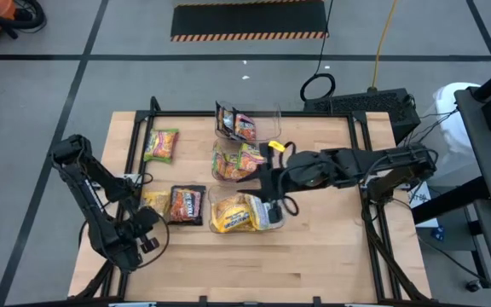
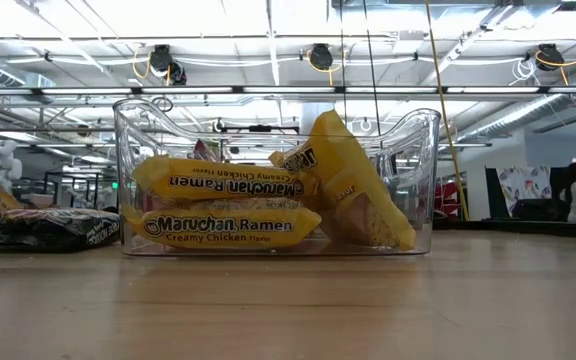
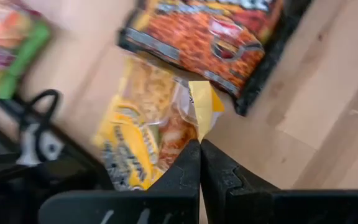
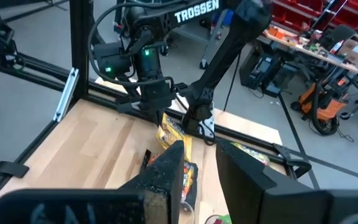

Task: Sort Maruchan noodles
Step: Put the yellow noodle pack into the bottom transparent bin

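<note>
Left pincer, surface 8 o'clock: clamped on yellow packet corner, beside dark packet. Right pincer, centre: fingers apart over bin of yellow packets.

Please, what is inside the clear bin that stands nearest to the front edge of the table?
The clear bin holds yellow Maruchan packets: two lie flat, stacked, and one leans upright beside them. A bit of another packet shows behind; anything else back there is covered.
</note>
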Action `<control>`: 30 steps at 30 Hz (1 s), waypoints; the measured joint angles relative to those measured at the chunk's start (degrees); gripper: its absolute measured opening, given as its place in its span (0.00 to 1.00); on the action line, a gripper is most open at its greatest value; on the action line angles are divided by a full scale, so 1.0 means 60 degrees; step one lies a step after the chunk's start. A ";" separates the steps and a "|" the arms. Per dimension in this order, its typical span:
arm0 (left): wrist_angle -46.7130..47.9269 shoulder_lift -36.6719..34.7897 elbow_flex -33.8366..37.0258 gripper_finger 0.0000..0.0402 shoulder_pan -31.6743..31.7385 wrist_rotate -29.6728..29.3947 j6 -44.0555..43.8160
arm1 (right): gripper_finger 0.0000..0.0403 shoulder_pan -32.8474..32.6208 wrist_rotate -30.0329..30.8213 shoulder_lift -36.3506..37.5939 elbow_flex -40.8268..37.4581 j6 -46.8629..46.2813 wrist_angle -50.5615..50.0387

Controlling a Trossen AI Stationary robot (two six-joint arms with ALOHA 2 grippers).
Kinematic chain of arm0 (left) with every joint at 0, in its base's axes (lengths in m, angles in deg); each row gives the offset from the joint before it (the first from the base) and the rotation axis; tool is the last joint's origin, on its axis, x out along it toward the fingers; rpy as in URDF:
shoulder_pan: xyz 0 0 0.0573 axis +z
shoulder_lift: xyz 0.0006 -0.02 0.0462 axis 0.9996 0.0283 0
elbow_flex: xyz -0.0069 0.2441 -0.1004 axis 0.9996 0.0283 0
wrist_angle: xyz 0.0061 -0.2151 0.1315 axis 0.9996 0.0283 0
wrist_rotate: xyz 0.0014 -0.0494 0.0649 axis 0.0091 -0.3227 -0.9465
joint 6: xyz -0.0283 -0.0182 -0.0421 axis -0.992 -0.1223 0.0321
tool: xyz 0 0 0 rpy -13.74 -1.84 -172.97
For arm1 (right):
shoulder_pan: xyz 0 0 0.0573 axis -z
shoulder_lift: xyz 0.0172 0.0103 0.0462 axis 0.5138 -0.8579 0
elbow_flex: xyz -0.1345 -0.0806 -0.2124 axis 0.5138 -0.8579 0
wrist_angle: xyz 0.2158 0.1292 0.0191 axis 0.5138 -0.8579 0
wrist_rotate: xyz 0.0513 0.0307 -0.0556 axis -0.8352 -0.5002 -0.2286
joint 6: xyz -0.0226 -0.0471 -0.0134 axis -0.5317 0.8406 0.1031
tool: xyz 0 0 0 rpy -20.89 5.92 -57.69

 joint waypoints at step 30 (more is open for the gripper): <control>0.2053 -0.0098 -0.2004 0.00 0.0492 -0.1949 -0.1368 | 0.23 -0.0540 0.0047 0.2325 0.0000 0.0449 -0.2971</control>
